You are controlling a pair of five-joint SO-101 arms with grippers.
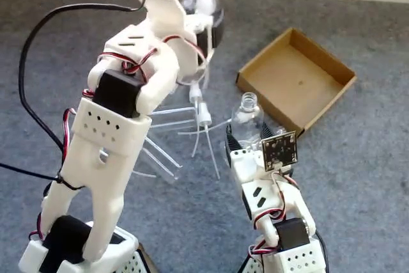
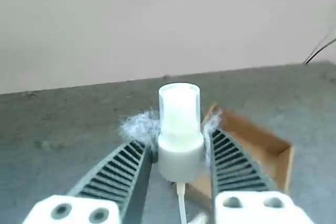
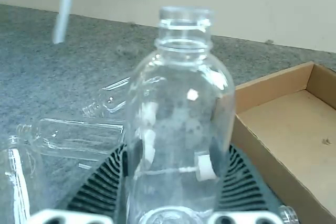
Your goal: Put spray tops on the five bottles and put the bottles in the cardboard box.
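Readying a cap beside the cardboard box [image 1: 295,81].
Keeping the box open and near for loading; clamping the clear bottle [image 3: 178,129] upright in the right gripper [image 3: 176,179], neck bare, apparently to steady it; leaving spare bottles [image 3: 79,136] lying on the table; pinching a spray top [image 2: 179,135] between the left gripper [image 2: 178,156] fingers, tube hanging down, raised but not yet over that neck.

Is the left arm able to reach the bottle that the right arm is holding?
Probably yes. The bottle stands upright in the right hand, its open neck uncovered, and the left hand holds a spray top, raised nearby.
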